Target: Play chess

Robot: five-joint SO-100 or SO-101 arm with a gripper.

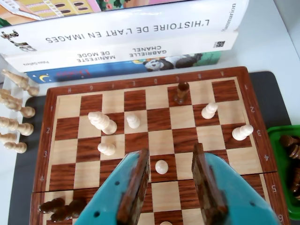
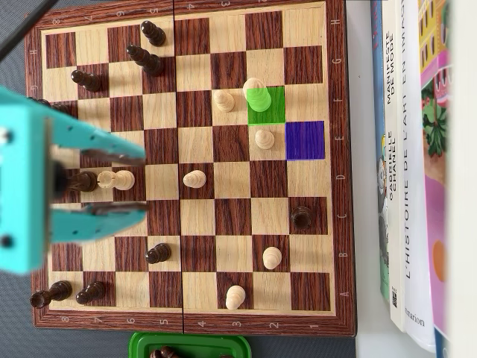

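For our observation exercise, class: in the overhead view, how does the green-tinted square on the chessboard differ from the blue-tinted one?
The green square carries a light chess piece, while the blue square is bare. The green square lies higher and further left in the overhead view than the blue square, and they meet only at a corner. Both are single board squares of equal size.

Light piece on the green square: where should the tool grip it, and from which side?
Grip the tall light piece at its narrow neck under the head, coming straight down. It appears to stand upright, and a pawn on the next square would likely crowd a sideways approach.
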